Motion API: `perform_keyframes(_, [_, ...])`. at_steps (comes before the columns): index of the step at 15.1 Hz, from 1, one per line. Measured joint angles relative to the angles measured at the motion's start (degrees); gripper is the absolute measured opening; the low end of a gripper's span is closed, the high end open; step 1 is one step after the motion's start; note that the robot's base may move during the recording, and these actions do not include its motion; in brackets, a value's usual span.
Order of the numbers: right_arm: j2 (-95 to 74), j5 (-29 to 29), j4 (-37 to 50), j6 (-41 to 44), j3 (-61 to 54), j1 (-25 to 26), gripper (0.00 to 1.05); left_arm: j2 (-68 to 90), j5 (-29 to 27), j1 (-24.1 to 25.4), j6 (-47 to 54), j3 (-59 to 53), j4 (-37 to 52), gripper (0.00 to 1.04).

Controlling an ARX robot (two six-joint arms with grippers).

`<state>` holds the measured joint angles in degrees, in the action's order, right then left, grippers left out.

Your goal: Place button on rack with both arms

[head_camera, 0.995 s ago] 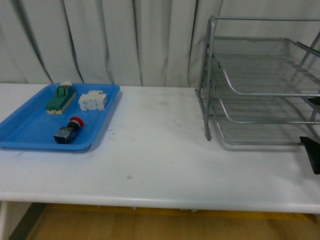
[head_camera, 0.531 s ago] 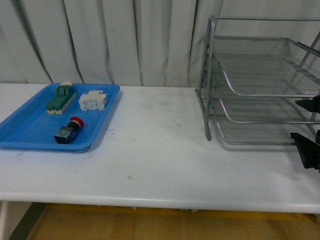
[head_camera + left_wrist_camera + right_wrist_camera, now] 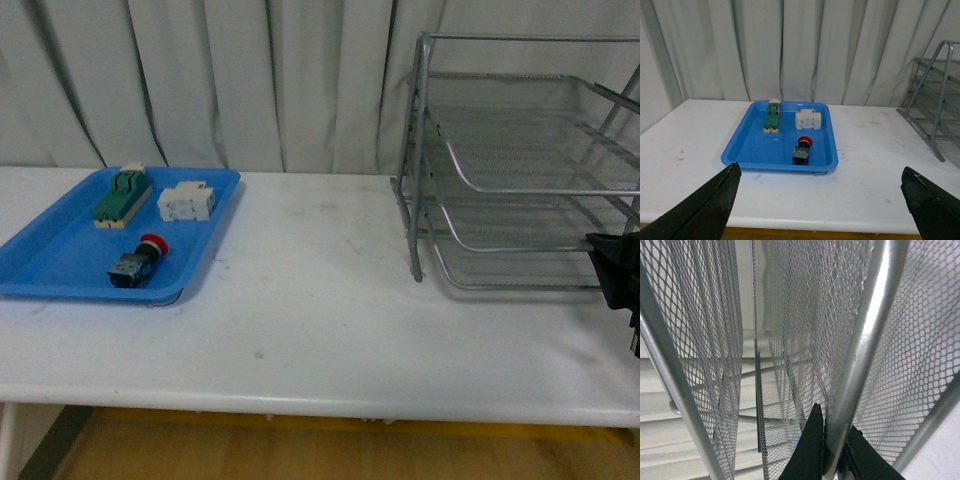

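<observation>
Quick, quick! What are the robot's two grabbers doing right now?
Left gripper: open, holding nothing.
Right gripper: closed on a metal tube of the rack.

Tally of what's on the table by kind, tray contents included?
button: 1
white terminal block: 1
green and beige block: 1
blue tray: 1
rack: 1
Total: 5
</observation>
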<state>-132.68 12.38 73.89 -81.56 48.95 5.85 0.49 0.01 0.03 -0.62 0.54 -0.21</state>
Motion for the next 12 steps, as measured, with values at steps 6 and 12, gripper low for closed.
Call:
perform_keyframes(6, [5.7, 1.9, 1.4, 0.2, -13.2, 2.5, 0.04, 0.0, 0.0, 0.0, 0.0, 0.0, 0.0, 0.98])
perform_keyframes(12, [9.4, 4.4, 1.6, 5.6, -22.4, 6.6, 0.28, 0.0, 0.0, 0.0, 0.0, 0.0, 0.0, 0.98])
